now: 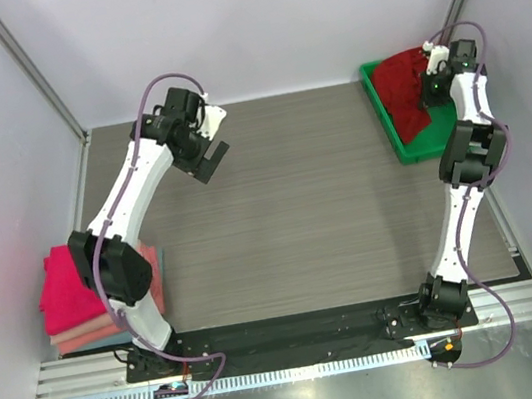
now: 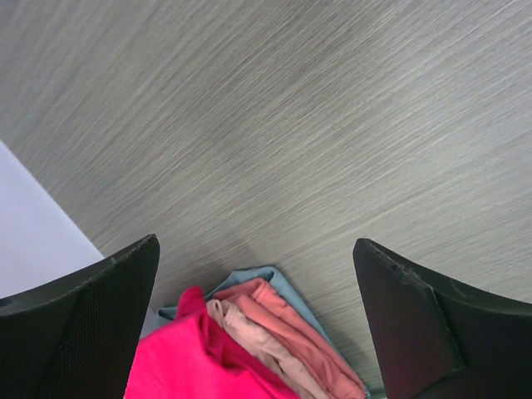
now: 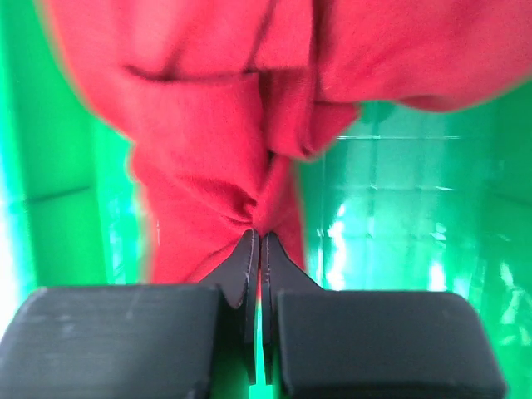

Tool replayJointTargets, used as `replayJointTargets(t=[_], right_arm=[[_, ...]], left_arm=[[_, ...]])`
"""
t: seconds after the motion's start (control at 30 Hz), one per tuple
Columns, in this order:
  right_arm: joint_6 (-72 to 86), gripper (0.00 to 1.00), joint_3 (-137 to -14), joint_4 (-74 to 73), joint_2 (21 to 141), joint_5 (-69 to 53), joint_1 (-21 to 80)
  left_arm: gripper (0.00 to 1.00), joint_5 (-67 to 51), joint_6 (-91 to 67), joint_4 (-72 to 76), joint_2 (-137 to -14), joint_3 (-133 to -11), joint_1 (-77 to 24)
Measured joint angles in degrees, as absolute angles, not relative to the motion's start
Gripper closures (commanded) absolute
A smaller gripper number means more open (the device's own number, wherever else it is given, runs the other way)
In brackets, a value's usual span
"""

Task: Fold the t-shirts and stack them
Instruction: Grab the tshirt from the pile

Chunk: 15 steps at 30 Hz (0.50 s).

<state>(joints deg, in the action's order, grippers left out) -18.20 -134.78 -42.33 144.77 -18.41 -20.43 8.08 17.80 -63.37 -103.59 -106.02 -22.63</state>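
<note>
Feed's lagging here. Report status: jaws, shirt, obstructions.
Jaws of right gripper shut on crimson t-shirt in green tray. Jaws of left gripper open, empty, above table. Nothing seen blocking.

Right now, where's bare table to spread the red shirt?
The whole middle of the table is bare, from the left arm across to the green tray and down to the near edge. Crowded: the far right corner, tray holding the red shirt, and the near left edge with the folded stack.

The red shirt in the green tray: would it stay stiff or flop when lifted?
Probably floppy: the red shirt bunches into soft folds where the right hand pinches it. It would likely dangle and might drag across the green tray.
</note>
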Motion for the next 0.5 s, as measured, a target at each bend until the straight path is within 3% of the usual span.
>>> replayJointTargets(t=[0.13, 0.27, 0.5], right_arm=[[-19.1, 0.98, -134.8, -43.8, 136.4, -20.9, -20.7], [-21.3, 0.98, -134.8, -43.3, 120.4, -22.4, -18.9], [-24.3, 0.99, -138.3, -39.7, 97.8, -23.6, -5.9]], left_arm=[[0.00, 8.1, 18.2, -63.3, -98.9, -104.9, -22.3], [0.00, 6.7, 17.8, -63.3, -92.6, -103.0, -20.9], [0.00, 2.3, 14.7, -62.9, -81.8, -96.5, -17.3]])
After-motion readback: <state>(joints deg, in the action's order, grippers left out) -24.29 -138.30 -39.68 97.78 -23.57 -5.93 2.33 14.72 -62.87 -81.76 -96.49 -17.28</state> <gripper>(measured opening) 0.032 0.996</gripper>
